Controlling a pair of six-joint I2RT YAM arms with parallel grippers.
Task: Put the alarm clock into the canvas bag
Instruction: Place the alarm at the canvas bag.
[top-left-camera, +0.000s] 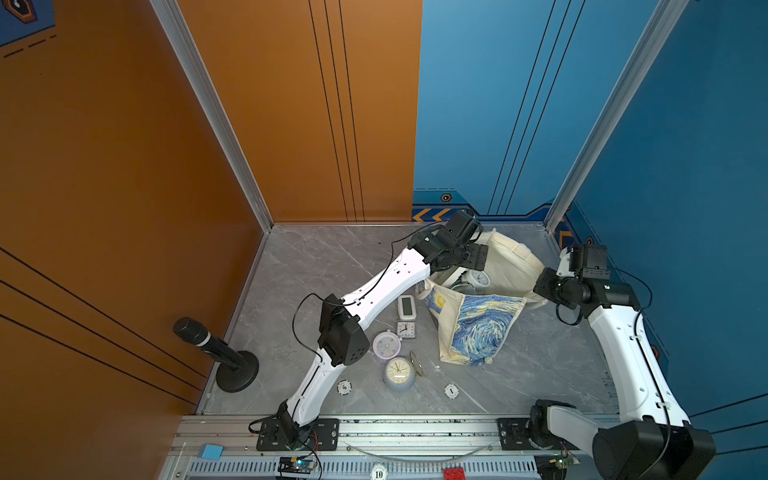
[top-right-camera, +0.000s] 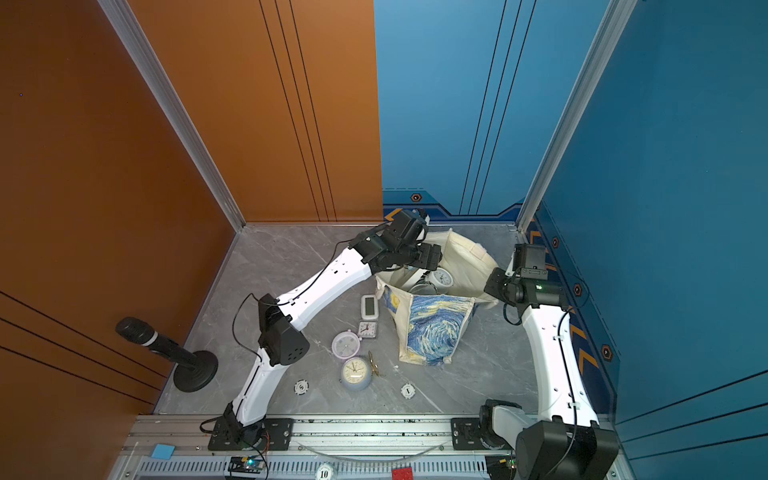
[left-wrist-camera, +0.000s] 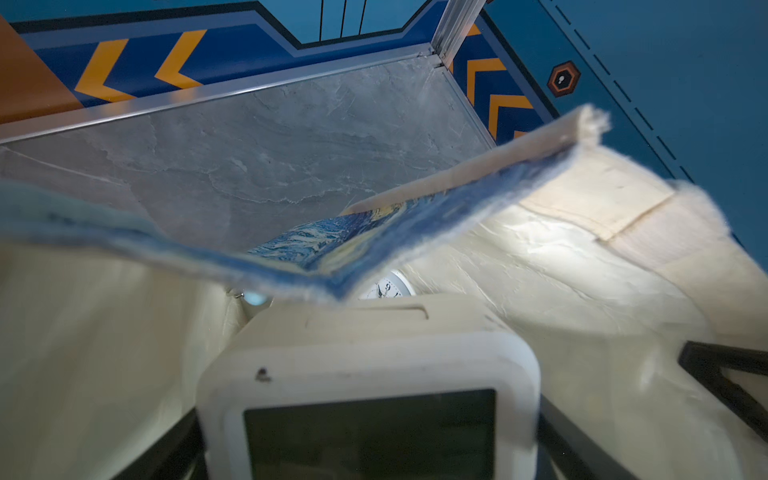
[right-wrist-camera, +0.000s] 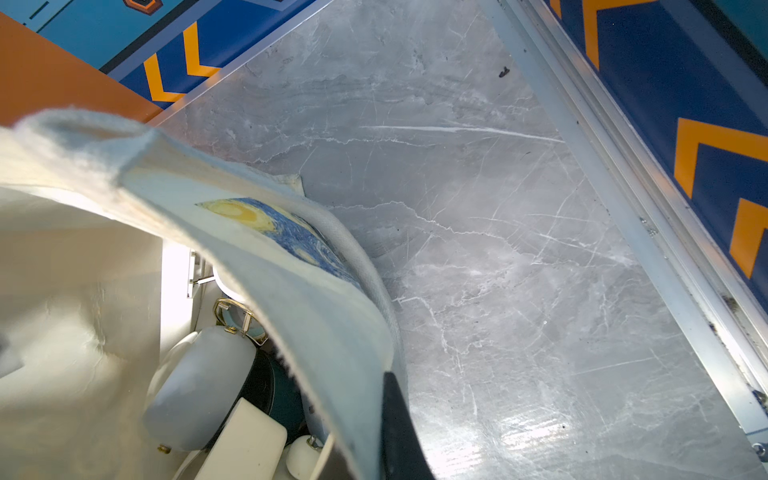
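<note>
Left wrist view. Reader: what fills the lower field?
Legend: an alarm clock (left-wrist-camera: 370, 365), white casing, dark screen, grasped across its width by the left gripper (top-left-camera: 471, 259). Jaws stand wide, a black finger (left-wrist-camera: 174, 444) against each side of the casing. The clock hangs inside the mouth of the canvas bag (left-wrist-camera: 582, 257): cream lining to either side, the printed rim crossing above it.
Reader: Where does the bag stand in both top views?
Legend: With the far wall as 12 o'clock, it stands toward 2 o'clock from the centre of the grey table (top-left-camera: 324, 270), mouth open. The left gripper reaches in at the bag's 10 o'clock rim. The right gripper (top-left-camera: 539, 291) is clenched on the rim at the bag's 3 o'clock; the right wrist view shows the fabric pinched beside its finger (right-wrist-camera: 395, 419). A round white clock (top-left-camera: 478, 278) lies deeper inside.
Reader: And outside the bag?
Legend: At its 9 o'clock, a digital clock (top-left-camera: 406, 306), with a small square clock (top-left-camera: 406, 329) just beside it at 6 o'clock. Toward 8 o'clock, a lilac round clock (top-left-camera: 386, 344) and a pale-blue round clock (top-left-camera: 399, 374). Two poker chips (top-left-camera: 344, 387) lie near the table's 6 o'clock edge. A black microphone (top-left-camera: 208, 343) stands at the 8 o'clock edge.
</note>
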